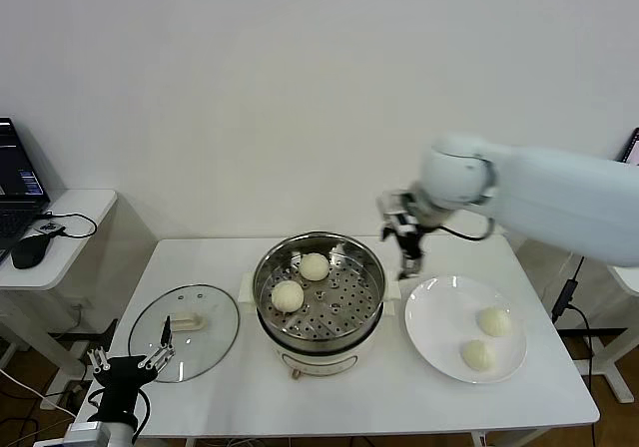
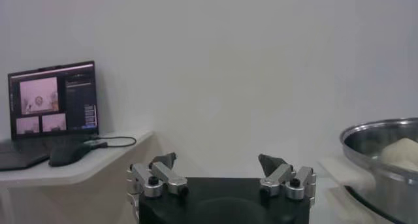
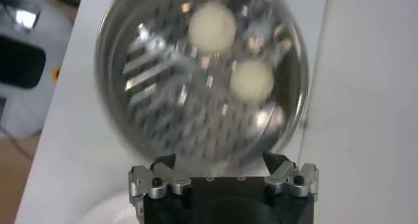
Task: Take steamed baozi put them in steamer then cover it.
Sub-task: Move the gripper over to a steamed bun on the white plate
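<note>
Right pincer [image 1: 407, 257] hangs wide open and empty right of the steamer [image 1: 319, 292]; the buns [image 1: 493, 321] look soft, so grip the sides lightly.

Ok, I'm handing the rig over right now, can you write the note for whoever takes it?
Right gripper: open, empty, above the table between steamer and plate.
Left gripper: open, raised beside the table's front left corner.
Round shiny steel steamer: two cream-white baozi buns on its perforated tray.
Flat white round plate: two buns waiting.
Round glass lid with a cream handle: flat on the table, to the steamer's left.
Done: two buns loaded.
Left: two buns, then the lid.
</note>
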### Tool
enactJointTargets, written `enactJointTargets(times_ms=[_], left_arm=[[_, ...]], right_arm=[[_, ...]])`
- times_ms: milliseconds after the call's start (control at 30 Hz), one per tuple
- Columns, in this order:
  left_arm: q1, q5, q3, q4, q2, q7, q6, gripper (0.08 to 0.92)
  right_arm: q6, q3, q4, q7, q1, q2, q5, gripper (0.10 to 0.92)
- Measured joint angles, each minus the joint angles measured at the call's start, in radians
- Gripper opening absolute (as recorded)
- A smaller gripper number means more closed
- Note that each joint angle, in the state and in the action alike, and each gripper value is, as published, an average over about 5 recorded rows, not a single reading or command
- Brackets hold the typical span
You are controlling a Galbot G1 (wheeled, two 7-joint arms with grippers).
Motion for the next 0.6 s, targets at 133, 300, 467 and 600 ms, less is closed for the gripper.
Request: enactJointTargets(times_ms=[133,300,467,600], left_arm=[[0.007,0.008,0.001,-0.002,-0.001,0.000,0.000,0.823],[0.012,0.018,0.004,-0.002,-0.005,0.000,0.002,0.823],[0.016,0.029,0.009,0.003,-0.012,0.000,0.002,0.823],[0.018,0.035,0.013,0.003,-0.015,0.000,0.003,0.823]], right_arm=[[0.043,0.062,0.019,-0.023,-0.101,-0.117,-0.089,0.823],[0.098,0.198,0.028,-0.040,-0.293,-0.237,-0.197,0.823],[0.143,0.359,0.026,-0.045,-0.514,-0.315,-0.286,0.823],[0.165,0.481,0.017,-0.038,-0.677,-0.344,-0.340,0.823]])
